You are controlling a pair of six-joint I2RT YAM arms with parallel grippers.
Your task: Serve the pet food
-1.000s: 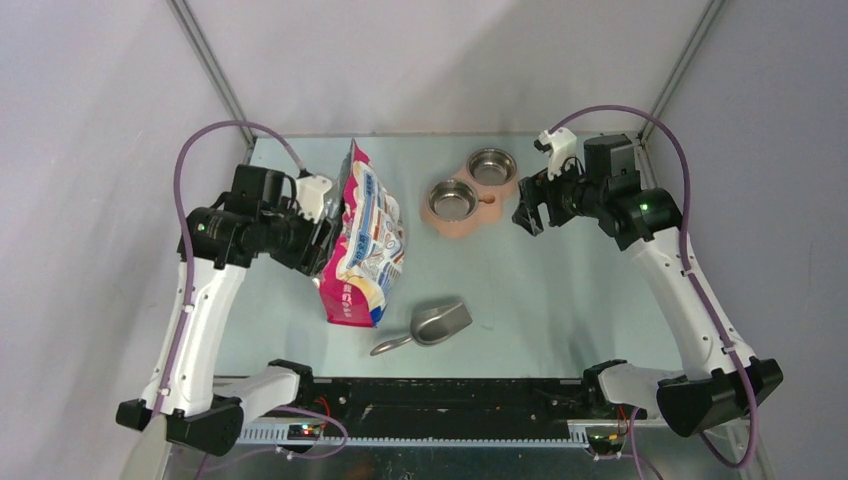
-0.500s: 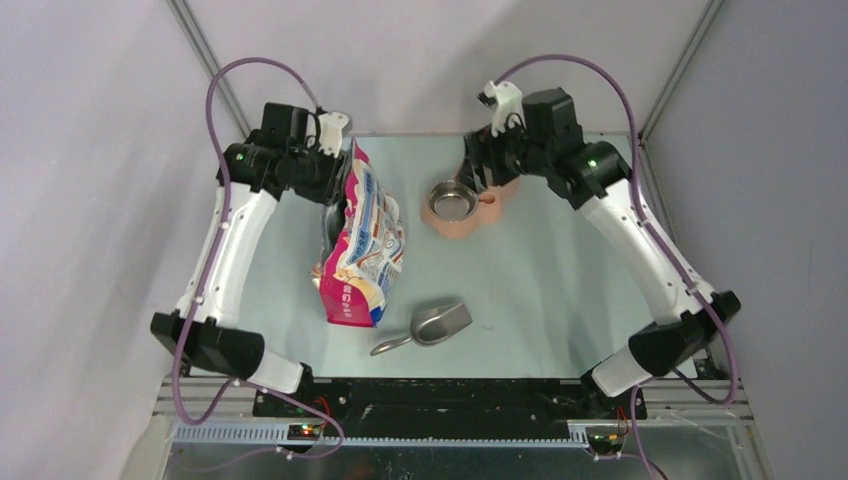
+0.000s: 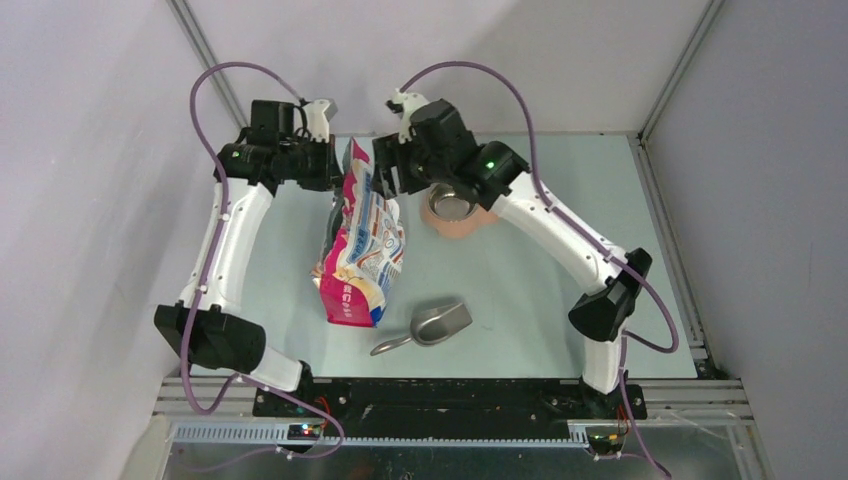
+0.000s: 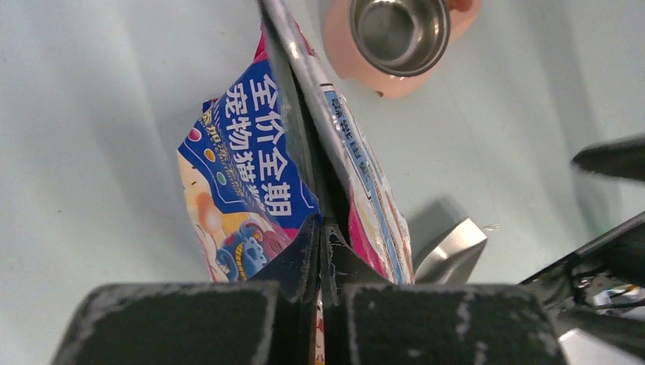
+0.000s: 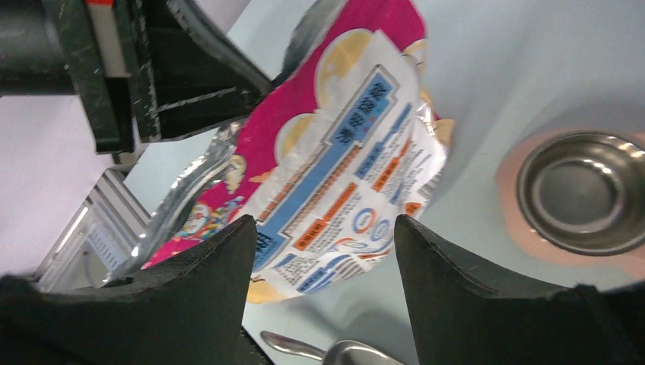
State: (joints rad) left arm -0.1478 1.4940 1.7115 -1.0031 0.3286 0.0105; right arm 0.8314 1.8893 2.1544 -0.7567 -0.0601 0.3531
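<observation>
No pet food shows in any view. The pink-white-blue printed bag (image 3: 360, 245) stands on the table with its mouth at the far end. My left gripper (image 3: 340, 180) is shut on the left lip of that mouth, and in the left wrist view the fingers (image 4: 304, 251) pinch the foil edge of the bag (image 4: 243, 167). Just right of the bag's top, my right gripper (image 3: 386, 178) is open. Seen from the right wrist, this gripper (image 5: 325, 228) holds nothing, with the bag (image 5: 342, 144) beyond it. The grey metal scoop (image 3: 432, 324) lies near the front.
A pink double feeder with steel bowls (image 3: 452, 206) sits behind the bag on the right, partly under my right arm. One bowl (image 5: 582, 190) shows in the right wrist view and one (image 4: 395, 34) in the left. Walls and frame posts close the back.
The left gripper has moved up to the bag's top edge and shut on it. The right arm has swung left from the bowls to the bag's top, its jaws narrowing a little.
</observation>
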